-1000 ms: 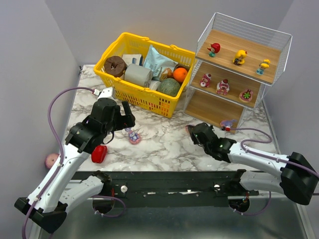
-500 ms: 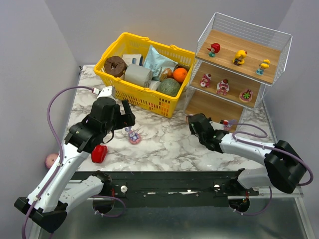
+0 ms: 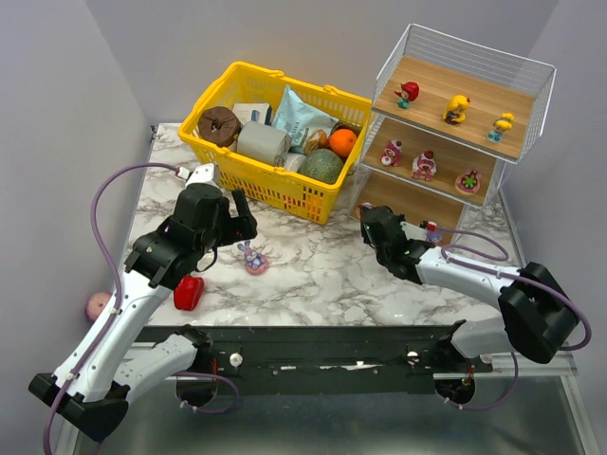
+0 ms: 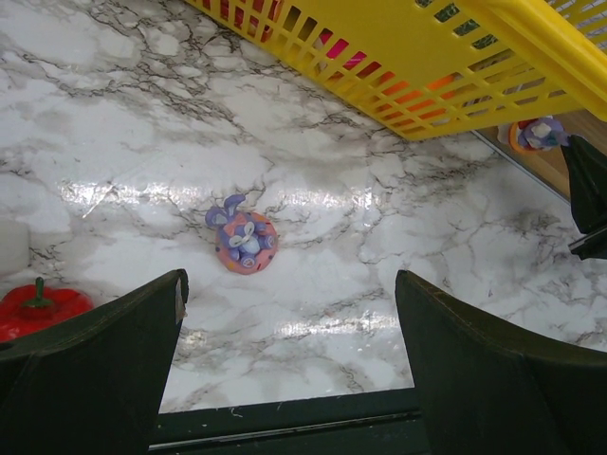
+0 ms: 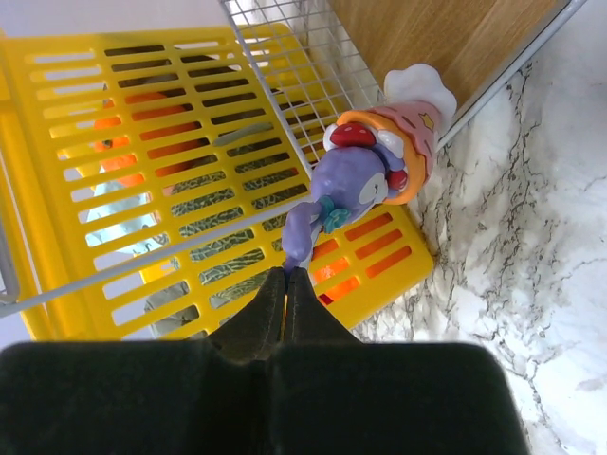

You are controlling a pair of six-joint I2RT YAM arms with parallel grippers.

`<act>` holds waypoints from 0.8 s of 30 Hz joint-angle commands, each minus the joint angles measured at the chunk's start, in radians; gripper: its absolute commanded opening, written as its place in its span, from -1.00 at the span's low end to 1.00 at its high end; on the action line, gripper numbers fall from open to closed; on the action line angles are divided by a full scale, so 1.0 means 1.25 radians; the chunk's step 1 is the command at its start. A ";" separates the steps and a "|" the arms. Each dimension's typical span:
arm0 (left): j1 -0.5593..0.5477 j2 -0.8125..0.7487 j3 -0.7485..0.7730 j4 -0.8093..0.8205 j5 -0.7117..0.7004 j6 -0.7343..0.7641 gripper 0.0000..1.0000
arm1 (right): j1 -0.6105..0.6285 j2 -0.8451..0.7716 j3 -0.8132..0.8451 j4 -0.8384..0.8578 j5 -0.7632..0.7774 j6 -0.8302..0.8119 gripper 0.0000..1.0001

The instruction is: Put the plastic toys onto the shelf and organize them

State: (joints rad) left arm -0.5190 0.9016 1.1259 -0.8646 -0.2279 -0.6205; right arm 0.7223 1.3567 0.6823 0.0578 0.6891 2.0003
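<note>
Seven plastic toys [image 3: 424, 165] stand on the shelf [image 3: 434, 80]: three on the top board, three on the middle, one on the bottom. Right gripper [image 5: 285, 275] is pinched shut on a purple bunny figurine [image 5: 365, 180], right at the wire frame [image 5: 280, 66] by the bottom board [image 5: 446, 28]'s left front corner. Yellow basket [image 3: 275, 188] corner sits close at its 9 o'clock, narrow gap. Left gripper [image 4: 289, 281] has its jaws wide, hanging over a second bunny [image 4: 245, 242] on the marble table [image 3: 322, 277]. Open marble lies all round it, basket wall at 12, red bell pepper [image 3: 189, 292] at 8.
</note>
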 commanded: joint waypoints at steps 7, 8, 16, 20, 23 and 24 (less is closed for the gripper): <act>0.008 0.008 0.020 -0.018 -0.020 0.009 0.97 | -0.013 0.040 0.031 0.043 0.063 0.562 -0.99; 0.008 0.008 0.020 -0.020 -0.020 0.009 0.98 | -0.016 0.044 0.031 0.045 0.062 0.563 -0.99; 0.009 0.015 0.022 -0.021 -0.025 0.010 0.97 | -0.024 0.061 0.031 0.075 0.070 0.565 -0.99; 0.010 0.020 0.026 -0.024 -0.026 0.012 0.98 | -0.032 0.066 0.029 0.089 0.065 0.566 -0.99; 0.010 0.021 0.027 -0.025 -0.030 0.009 0.98 | -0.035 0.066 0.027 0.089 0.053 0.566 -0.97; 0.011 0.022 0.027 -0.025 -0.030 0.009 0.98 | -0.038 0.067 0.026 0.090 0.050 0.567 -0.95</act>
State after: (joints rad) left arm -0.5117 0.9268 1.1336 -0.8719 -0.2379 -0.6197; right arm 0.6857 1.4288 0.6884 0.1337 0.7116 2.0003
